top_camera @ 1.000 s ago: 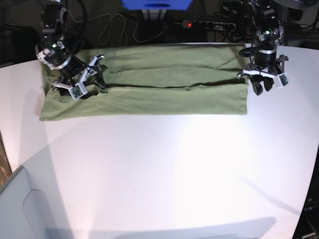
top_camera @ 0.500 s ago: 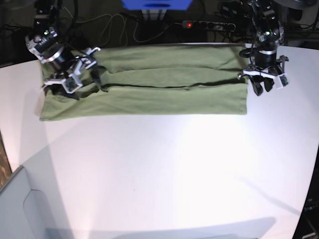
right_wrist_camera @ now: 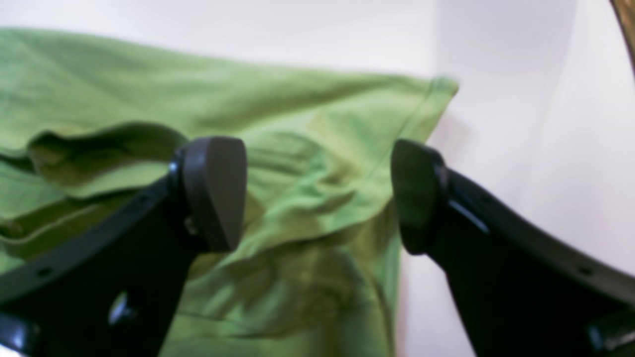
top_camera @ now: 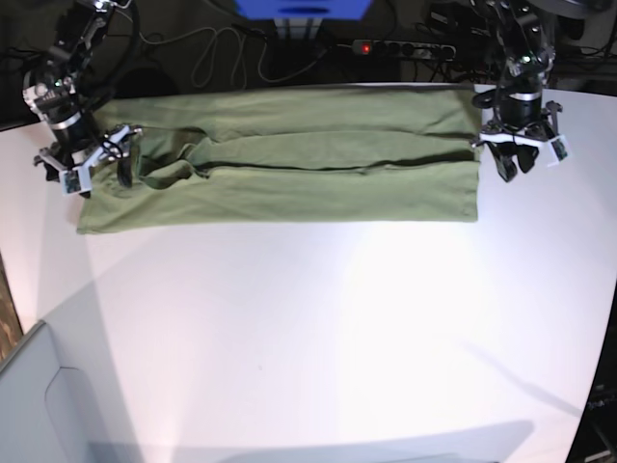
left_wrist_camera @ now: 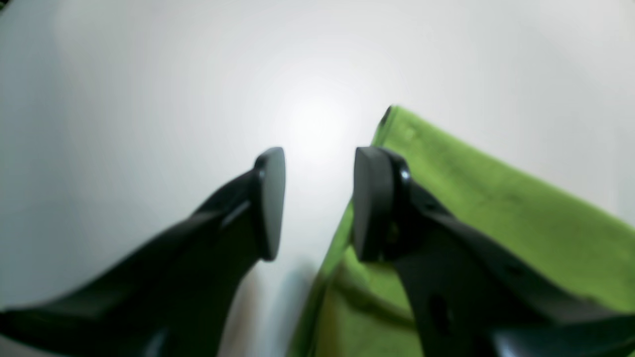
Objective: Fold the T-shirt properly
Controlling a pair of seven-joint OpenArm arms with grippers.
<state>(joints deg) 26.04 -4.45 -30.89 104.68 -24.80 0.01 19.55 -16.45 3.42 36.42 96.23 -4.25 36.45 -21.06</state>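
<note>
The olive-green T-shirt (top_camera: 289, 154) lies on the white table (top_camera: 318, 328) as a long band folded lengthwise, with a rumpled part near its left end. My right gripper (top_camera: 96, 166) hovers over that left end. In the right wrist view it (right_wrist_camera: 317, 198) is open wide, with the wrinkled shirt (right_wrist_camera: 297, 124) and its corner below the jaws. My left gripper (top_camera: 519, 160) is just off the shirt's right edge. In the left wrist view it (left_wrist_camera: 317, 203) is open and empty, one finger (left_wrist_camera: 369, 203) over the shirt's edge (left_wrist_camera: 496, 208) and the other over bare table.
A power strip (top_camera: 405, 46), cables (top_camera: 222, 53) and a blue object (top_camera: 304, 8) lie behind the table's far edge. A grey panel (top_camera: 39, 405) stands at the front left corner. White tabletop spreads in front of the shirt.
My right gripper has moved left, from the rumpled collar area to the shirt's left end. My left gripper has shifted slightly up and right beside the shirt's right edge.
</note>
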